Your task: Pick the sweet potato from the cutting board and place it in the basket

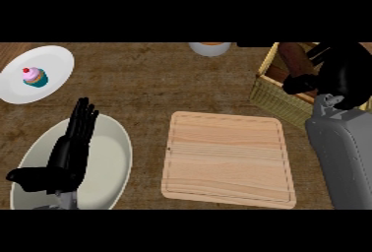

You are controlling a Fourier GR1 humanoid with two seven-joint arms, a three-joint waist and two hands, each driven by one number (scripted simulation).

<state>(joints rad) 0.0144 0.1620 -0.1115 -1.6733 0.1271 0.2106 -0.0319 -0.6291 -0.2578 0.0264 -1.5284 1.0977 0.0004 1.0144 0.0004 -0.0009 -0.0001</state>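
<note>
Left hand (67,147): I've got it parked over the big pale plate (116,162), fingers straight and pointing up the view, thumb sticking out sideways down low. It's holding nothing, just relaxed.
Right hand (341,74): it's over the wicker basket (280,101) at the far right. From up here I mostly see the back of it as a dark lump, so I honestly can't tell whether it's got anything.
Sweet potato: there's a brownish-red thing (291,61) inside the basket right next to that hand, looks like it could be the potato, but I can't say for sure.
Cutting board (229,160): sits between my two hands, nearer the right forearm, bare wood on top.
Cupcake (34,77): on the small white plate (54,61), up past the left fingertips.
Cup (210,47): white, at the top edge, well apart from both hands.
</note>
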